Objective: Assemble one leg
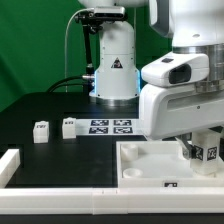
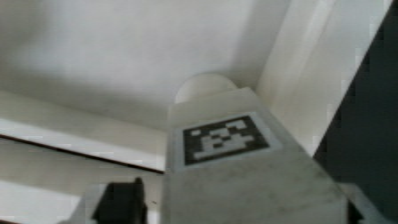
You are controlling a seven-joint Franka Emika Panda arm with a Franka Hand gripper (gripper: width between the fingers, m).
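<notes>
Over tabletop (image 1: pixel 134 162), leg (image 2: pixel 228 140) in end effector (image 1: pixel 203 150)

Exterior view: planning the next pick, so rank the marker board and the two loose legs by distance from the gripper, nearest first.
From the gripper, with its held leg:
1. marker board, mid-table.
2. inner loose leg, just off the board, toward the exterior view's left.
3. outer loose leg, farthest.

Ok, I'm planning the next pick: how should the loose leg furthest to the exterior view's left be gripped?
Probably from above, closing across its upper side faces: the leg lies on its side on the table, clear of the second leg, with its top free.
</notes>
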